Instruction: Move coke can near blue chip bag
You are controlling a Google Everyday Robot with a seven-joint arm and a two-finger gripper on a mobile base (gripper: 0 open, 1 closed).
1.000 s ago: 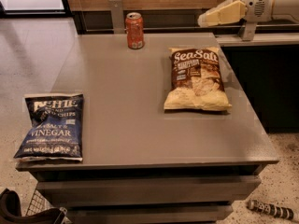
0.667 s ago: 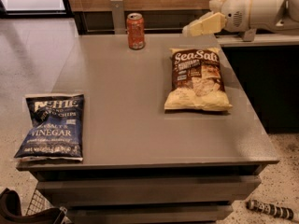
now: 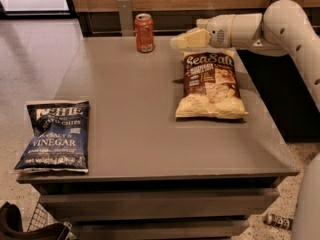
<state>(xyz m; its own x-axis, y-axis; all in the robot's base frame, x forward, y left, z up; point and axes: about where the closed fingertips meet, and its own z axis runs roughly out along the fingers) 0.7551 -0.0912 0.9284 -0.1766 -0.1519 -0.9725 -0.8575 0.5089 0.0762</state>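
The coke can (image 3: 144,32) stands upright at the far edge of the grey table (image 3: 140,114). The blue chip bag (image 3: 55,136) with "VINEGAR" lettering lies flat at the table's near left corner. My gripper (image 3: 176,42) comes in from the right at the end of the cream arm (image 3: 280,29). It hovers above the far end of the table, a short way right of the can and apart from it. It holds nothing.
A brown-and-cream "Sea Salt" chip bag (image 3: 210,84) lies on the right half of the table, just under the gripper. A wooden wall with a metal post (image 3: 125,15) runs behind the table. A small object (image 3: 278,221) lies on the floor at lower right.
The arm has swung left across the back of the table, bringing the gripper from the far right to just right of the can. Can and bags have not moved.
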